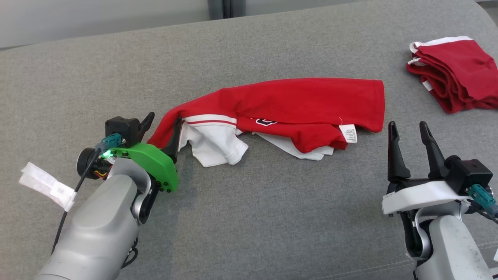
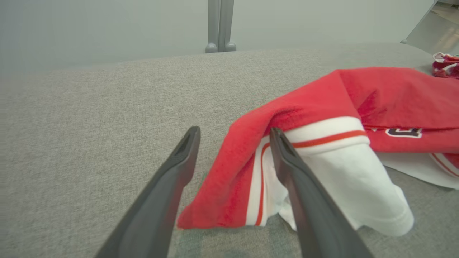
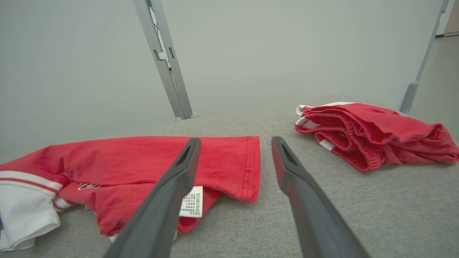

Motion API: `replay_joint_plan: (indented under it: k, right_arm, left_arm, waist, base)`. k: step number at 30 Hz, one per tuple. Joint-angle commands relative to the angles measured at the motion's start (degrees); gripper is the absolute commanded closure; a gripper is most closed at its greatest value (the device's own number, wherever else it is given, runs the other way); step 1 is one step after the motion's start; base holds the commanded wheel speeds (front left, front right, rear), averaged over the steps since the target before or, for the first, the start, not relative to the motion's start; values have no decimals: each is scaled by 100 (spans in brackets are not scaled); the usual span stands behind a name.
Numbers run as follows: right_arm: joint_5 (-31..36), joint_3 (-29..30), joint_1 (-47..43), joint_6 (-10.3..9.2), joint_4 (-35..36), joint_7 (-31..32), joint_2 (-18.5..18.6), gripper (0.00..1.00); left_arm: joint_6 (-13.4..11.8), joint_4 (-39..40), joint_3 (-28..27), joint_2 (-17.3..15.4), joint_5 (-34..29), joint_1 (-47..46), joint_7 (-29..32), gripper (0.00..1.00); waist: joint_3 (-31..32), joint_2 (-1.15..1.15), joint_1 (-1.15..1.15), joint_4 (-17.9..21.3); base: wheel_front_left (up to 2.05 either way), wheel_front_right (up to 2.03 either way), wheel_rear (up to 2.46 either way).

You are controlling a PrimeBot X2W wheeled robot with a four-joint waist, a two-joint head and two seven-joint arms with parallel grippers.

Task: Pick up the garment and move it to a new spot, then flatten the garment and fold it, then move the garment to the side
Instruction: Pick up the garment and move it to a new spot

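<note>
A: Where is the garment (image 1: 295,101)?
B: It lies crumpled on the grey cushion (image 1: 249,217). The left wrist view shows its sleeve end between the spread fingers of the left gripper (image 1: 163,130).
A: And the right gripper (image 1: 408,128)?
B: Fingers apart, holding nothing, near the hem. Its wrist view shows the folded red pile (image 3: 373,132) from the side.

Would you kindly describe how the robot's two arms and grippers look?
Both arms are silver-grey with two long, tapering dark fingers and a teal connector. The left gripper carries a green cover, a black cable and white tape; the right gripper carries a white cover.
</note>
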State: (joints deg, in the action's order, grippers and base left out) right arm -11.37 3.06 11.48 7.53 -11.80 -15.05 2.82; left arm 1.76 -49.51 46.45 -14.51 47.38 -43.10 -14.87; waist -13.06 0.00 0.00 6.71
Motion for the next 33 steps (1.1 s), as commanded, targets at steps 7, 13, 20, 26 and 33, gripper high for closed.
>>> replay_joint_plan:
  k: [7,13,20,26,33]
  right_arm:
    - [151,66,-103,-9,-113,-17,14,0]
    - [251,193,-248,-9,-195,-17,14,0]
    - [359,144,-509,-9,-254,-16,13,0]
    - [405,53,-736,-9,-238,-17,14,0]
    - [393,-12,-957,-10,-177,-17,14,0]
  left_arm:
    - [-153,504,-549,-19,-452,497,-32,0]
    - [-404,1239,-1206,80,-802,1335,-26,0]
    - [-723,2223,-1966,344,-1369,2545,-26,0]
    - [-819,2817,-2489,640,-1795,3411,-27,0]
    - [-721,3181,-2883,892,-2176,3948,-27,0]
  waist:
    - [468,0,0,-175]
    - [847,0,0,-303]
    - [1152,0,0,-409]
    - [1299,0,0,-484]
    - [1373,0,0,-578]
  base:
    - [0,0,0]
    - [0,0,0]
    - [0,0,0]
    - [0,0,0]
    - [0,0,0]
